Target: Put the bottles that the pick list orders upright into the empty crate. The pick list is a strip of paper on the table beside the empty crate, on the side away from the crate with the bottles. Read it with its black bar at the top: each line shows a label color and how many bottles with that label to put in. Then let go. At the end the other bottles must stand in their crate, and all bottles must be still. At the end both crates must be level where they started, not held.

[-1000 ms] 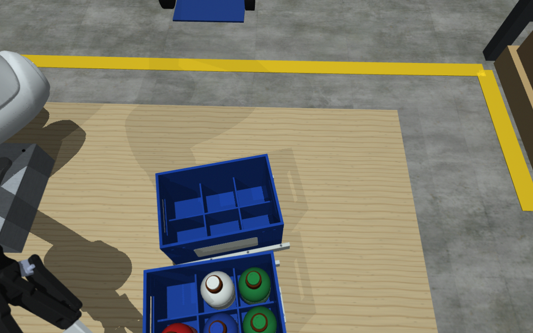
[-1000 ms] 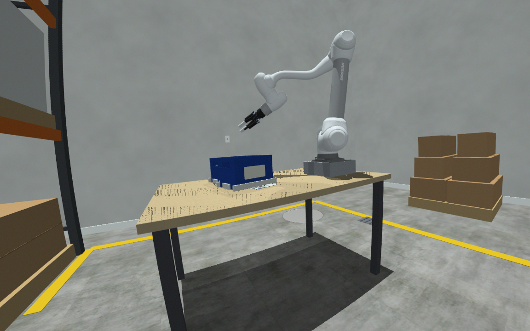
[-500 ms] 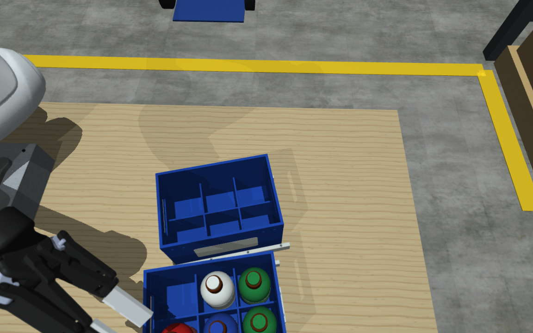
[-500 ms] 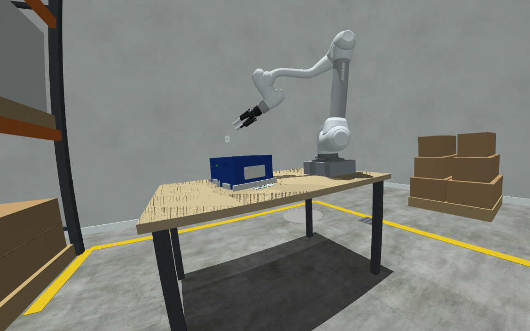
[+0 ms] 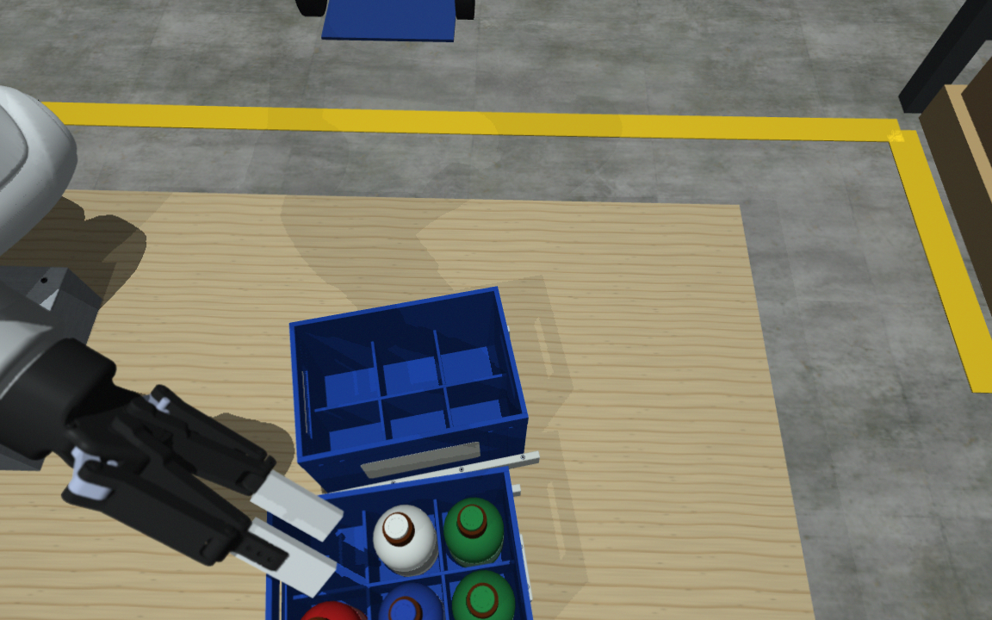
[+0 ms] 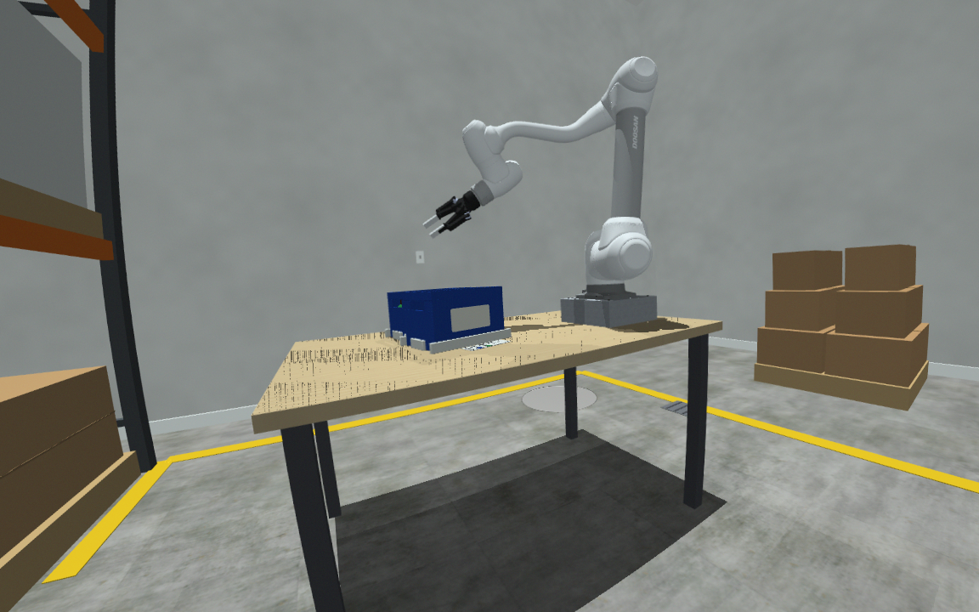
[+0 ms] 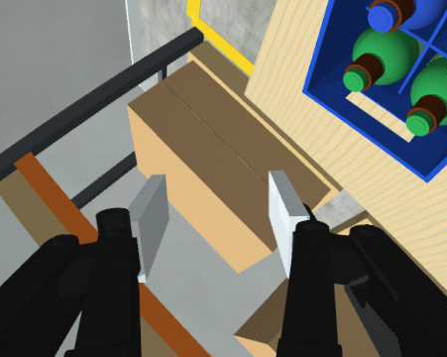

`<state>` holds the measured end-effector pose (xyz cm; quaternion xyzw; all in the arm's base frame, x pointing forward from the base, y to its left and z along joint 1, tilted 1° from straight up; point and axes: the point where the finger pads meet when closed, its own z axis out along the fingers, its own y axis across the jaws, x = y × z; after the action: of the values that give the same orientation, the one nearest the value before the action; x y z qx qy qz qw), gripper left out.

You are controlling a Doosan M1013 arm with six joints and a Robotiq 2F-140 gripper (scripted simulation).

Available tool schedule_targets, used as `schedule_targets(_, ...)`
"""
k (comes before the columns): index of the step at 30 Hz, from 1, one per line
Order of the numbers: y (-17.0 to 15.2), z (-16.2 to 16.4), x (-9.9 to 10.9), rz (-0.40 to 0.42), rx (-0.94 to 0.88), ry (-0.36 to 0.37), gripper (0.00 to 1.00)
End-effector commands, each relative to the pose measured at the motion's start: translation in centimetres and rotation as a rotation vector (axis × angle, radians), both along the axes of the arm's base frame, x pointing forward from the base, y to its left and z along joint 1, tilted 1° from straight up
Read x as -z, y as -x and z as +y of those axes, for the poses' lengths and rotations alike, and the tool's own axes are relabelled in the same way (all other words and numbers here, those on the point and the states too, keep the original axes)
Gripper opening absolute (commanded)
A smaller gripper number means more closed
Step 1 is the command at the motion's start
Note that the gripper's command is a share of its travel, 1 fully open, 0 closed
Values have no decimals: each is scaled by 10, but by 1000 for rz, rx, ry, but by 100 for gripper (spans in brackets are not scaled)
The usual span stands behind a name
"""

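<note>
The empty blue crate [image 5: 407,385] with six compartments stands mid-table. Just in front of it is the bottle crate [image 5: 407,551], holding a white bottle [image 5: 405,538], two green bottles [image 5: 473,528] [image 5: 481,598], a blue bottle [image 5: 409,604] and a red one [image 5: 332,612], all upright. My gripper [image 5: 311,539] hangs high above the bottle crate's left edge, tilted, its fingers apart with nothing between them. I cannot make out the pick list.
A pale narrow strip lies between the two crates. The arm's grey base [image 6: 607,308] sits at one table end. Cardboard boxes [image 7: 210,159] and a shelf frame stand on the floor beyond the table edge. More boxes [image 6: 843,320] are stacked farther off.
</note>
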<state>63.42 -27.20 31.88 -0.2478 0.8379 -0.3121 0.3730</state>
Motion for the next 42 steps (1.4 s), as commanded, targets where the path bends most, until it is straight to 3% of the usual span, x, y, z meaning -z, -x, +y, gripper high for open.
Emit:
schedule_targets(1,-9,12,-1,-19,-25,1,38)
schedule_targets(8,-24,32,-3,-19,-25,1,38)
schedule_targets(13,-36,54,-4,7,-186,14,38)
schedule_targets(23,-55,89,-6,7,-186,14,38)
schedule_targets(28,-63,113,-7,39,-344,29,38)
schedule_targets(37,-76,145,-7,39,-344,29,38)
schedule_targets(42,-82,170,-7,78,-498,46,38)
